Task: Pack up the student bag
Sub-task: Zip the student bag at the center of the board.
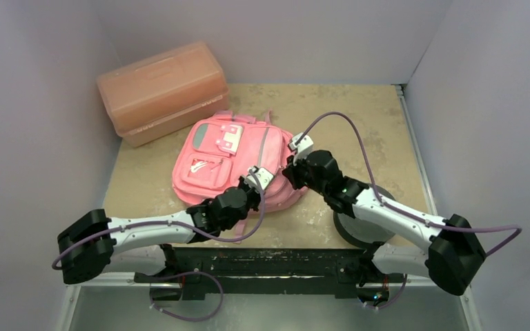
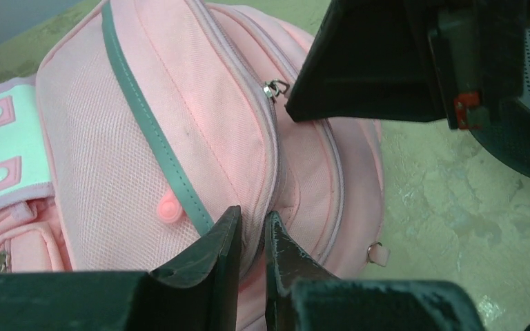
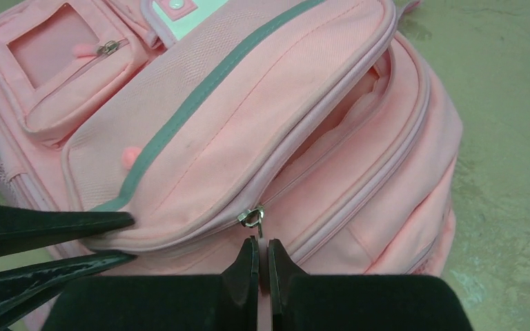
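Where the top view looks down, the student bag [image 1: 221, 162] lies flat mid-tabletop [image 1: 359, 117], with a salmon plastic box [image 1: 162, 89] at the far left corner. The left claw [image 1: 257, 181] and right claw [image 1: 291, 165] meet at the bag's right side.

Left wrist: the left claw [image 2: 252, 221] is clamped on bag fabric (beside the zip seam).

Right wrist: the right claw [image 3: 263, 243] is pinched together on the pink zip pull [image 3: 263, 258].

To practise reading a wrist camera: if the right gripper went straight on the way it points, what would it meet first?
The metal zip pull of the pink backpack, just ahead of the right gripper; the jaws seem to hold it already.
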`<state>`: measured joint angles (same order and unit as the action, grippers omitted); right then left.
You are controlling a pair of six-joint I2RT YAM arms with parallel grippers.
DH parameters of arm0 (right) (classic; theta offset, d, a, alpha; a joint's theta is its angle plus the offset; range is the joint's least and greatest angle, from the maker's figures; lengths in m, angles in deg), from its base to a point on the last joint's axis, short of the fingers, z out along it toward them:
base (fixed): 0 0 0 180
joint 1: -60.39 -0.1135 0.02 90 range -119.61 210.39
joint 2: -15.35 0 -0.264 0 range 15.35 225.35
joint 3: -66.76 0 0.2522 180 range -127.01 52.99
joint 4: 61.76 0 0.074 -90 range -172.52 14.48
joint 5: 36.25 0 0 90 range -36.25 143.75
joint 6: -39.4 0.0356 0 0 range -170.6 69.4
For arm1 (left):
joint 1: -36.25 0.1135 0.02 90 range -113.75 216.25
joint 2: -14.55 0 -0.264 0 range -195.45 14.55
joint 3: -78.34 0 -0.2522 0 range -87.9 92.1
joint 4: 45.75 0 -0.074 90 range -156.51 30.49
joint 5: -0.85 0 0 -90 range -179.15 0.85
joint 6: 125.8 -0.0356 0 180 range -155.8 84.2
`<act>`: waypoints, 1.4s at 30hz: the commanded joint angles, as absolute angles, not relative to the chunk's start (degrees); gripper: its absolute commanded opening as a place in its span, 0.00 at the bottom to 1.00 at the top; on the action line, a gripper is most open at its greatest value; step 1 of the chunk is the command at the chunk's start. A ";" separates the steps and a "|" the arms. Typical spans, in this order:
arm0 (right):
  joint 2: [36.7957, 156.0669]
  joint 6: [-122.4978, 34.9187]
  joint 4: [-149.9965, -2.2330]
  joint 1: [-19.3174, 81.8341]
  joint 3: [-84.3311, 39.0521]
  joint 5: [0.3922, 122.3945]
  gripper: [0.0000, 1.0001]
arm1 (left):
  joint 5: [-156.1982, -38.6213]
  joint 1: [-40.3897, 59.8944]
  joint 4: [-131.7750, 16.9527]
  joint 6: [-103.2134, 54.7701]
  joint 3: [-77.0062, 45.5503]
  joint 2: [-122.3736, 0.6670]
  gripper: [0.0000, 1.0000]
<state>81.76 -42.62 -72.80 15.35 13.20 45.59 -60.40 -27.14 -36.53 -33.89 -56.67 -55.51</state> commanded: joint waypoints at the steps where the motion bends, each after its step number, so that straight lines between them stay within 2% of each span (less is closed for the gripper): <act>1: 84.36 -48.87 -76.87 24.30 7.66 41.85 0.00 | -50.72 -25.18 -51.12 -28.00 -60.89 -50.19 0.00; 6: 88.51 -60.34 -73.80 29.19 3.70 52.52 0.00 | -51.84 -25.18 -54.88 -23.14 -64.67 -40.68 0.00; 14: 103.17 -70.75 -73.25 33.81 -7.96 52.95 0.00 | -56.42 -25.18 -62.22 -20.33 -65.73 -29.31 0.00; 19: 106.67 -76.81 -75.78 34.28 -13.07 57.91 0.00 | -58.85 -25.18 -68.15 -18.10 -63.27 -26.49 0.01; 21: 106.60 -77.18 -78.72 34.28 -13.97 60.00 0.00 | -59.83 -25.18 -70.98 -17.99 -60.99 -26.32 0.29; 23: 105.75 -76.50 -79.28 34.33 -13.27 62.36 0.00 | -61.51 -25.18 -72.08 -18.58 -58.49 -26.68 0.49; 25: 104.52 -76.05 -79.49 34.30 -12.25 64.16 0.00 | -63.79 -25.19 -69.93 -20.67 -56.39 -27.80 0.81; 26: 104.09 -75.71 -79.85 34.31 -12.00 64.93 0.00 | -64.54 -25.18 -68.35 -21.58 -54.97 -28.95 0.89; 27: 103.78 -75.47 -80.48 34.27 -11.96 65.82 0.00 | -64.73 -25.18 -66.78 -22.30 -53.58 -30.43 0.92; 37: 99.35 -72.60 -82.45 34.17 -10.11 70.96 0.00 | -62.14 -25.18 -57.43 -25.96 -34.38 -59.37 0.91; 42: 98.23 -72.47 -83.61 34.23 -10.27 71.97 0.00 | -55.87 -25.18 -55.58 -29.12 -29.63 -68.92 0.77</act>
